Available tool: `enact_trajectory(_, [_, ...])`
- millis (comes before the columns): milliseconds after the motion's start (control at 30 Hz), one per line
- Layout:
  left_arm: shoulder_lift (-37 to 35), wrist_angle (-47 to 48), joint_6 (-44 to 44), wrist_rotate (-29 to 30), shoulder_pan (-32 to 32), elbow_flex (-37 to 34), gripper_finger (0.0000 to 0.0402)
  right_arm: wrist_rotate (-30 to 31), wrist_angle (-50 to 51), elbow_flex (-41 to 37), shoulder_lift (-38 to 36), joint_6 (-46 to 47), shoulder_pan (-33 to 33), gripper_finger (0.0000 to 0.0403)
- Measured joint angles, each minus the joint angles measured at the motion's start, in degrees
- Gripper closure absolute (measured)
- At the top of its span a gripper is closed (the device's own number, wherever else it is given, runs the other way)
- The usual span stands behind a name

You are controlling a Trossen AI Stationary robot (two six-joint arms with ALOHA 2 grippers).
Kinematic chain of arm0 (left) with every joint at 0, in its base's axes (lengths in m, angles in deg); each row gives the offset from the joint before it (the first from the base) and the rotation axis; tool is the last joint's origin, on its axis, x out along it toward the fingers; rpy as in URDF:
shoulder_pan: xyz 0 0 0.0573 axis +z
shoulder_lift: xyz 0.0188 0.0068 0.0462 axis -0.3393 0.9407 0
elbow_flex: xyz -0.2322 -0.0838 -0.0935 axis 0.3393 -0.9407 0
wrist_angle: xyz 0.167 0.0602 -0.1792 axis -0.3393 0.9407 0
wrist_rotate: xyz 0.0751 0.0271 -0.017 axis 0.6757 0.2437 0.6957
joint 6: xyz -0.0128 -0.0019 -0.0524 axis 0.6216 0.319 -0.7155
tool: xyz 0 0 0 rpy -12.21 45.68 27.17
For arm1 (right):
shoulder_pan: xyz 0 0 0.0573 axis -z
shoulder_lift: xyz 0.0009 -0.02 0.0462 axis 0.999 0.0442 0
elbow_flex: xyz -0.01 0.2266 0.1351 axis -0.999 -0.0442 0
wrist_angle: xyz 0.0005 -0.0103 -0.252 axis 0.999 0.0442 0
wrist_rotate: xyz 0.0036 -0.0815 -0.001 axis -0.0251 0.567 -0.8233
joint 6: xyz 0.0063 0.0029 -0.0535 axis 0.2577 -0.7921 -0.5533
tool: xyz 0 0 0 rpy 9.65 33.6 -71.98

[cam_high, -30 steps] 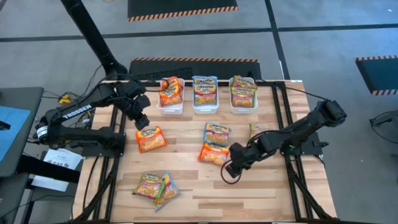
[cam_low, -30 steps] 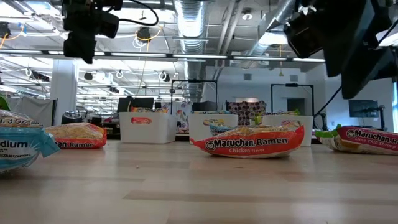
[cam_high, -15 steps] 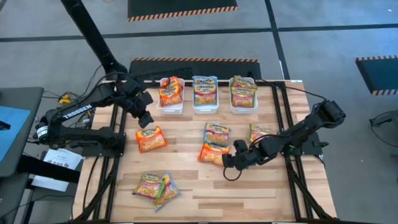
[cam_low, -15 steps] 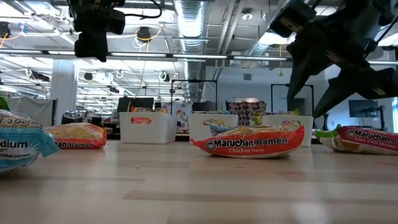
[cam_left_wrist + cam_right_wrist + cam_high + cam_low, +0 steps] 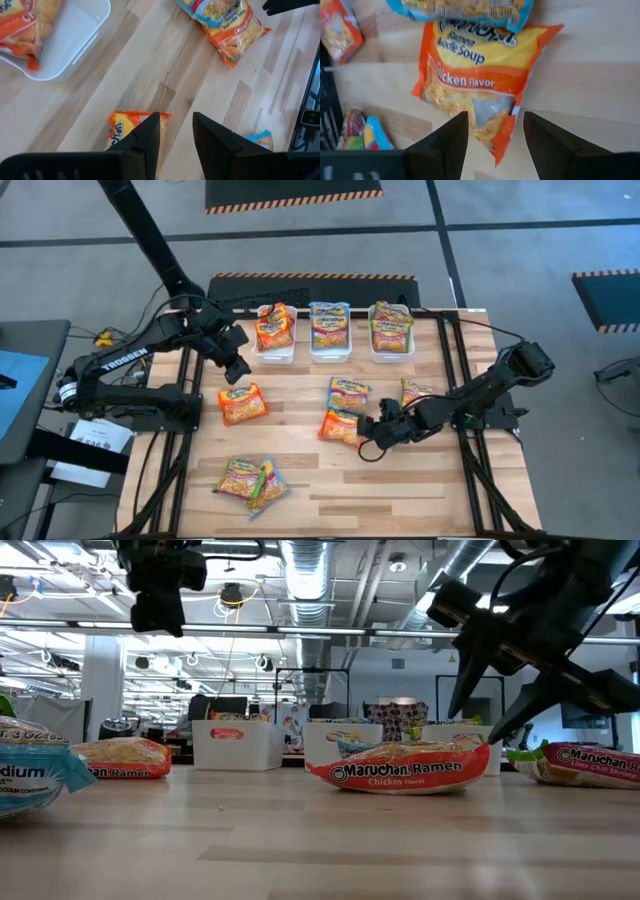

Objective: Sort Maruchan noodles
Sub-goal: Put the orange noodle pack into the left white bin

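Note:
Several shiny Maruchan packets lie flat on the wooden table. My right gripper point(image 5: 372, 430) is open and hovers just above the near-right end of an orange chicken-flavour packet point(image 5: 480, 85), its fingers standing either side of that corner without touching. A blue packet point(image 5: 349, 393) overlaps that packet's far end, and a green-pink one point(image 5: 415, 392) lies to the right. My left gripper point(image 5: 238, 368) is open in the air between the left bin point(image 5: 275, 340) and another orange packet point(image 5: 243, 403). Two more packets point(image 5: 250, 479) lie near the near-left corner.
Three white bins point(image 5: 329, 345) stand in a row along the far edge, holding orange, blue and green-pink packets from left to right. Bare wood stretches across the near right part of the table point(image 5: 400, 490). Black frame rails run along both sides.
My right gripper has come down and moved toward the far edge, tipping its open fingers down over the orange chicken packet. My left gripper has drifted slightly toward the table's right. No packet has moved.

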Motion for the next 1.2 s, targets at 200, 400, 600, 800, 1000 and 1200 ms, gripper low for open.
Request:
enact_trajectory(200, [0.00, -1.61, -0.02, 0.00, 0.00, 0.00, 0.0301, 0.02, 0.07, 0.00, 0.00, 0.15, 1.48, 0.0187])
enact_trajectory(400, [0.00, -2.41, 0.07, 0.00, 0.00, 0.02, 0.0301, -0.03, 0.37, 0.00, 0.00, 0.61, 2.78, 0.0187])
enact_trajectory(600, [0.00, -2.33, 1.58, 0.02, 0.00, 0.02, 0.0301, -0.33, 0.45, 0.00, 0.02, 1.96, 3.28, 0.0187])
enact_trajectory(800, [0.00, -2.28, 1.60, 0.02, 0.00, 0.02, 0.0301, -1.36, 0.39, 0.00, 0.02, 5.20, 1.96, 0.0187])
enact_trajectory(1000, [0.00, -2.26, 2.45, 0.02, 0.00, 0.02, 0.0301, -1.38, -1.55, 0.01, 0.28, 7.89, 1.17, 0.0187])
enact_trajectory(1200, [0.00, -2.33, 2.47, 0.07, 0.00, 0.04, 0.0301, -1.96, -5.45, 0.34, 5.91, 10.15, 0.48, 0.0187])
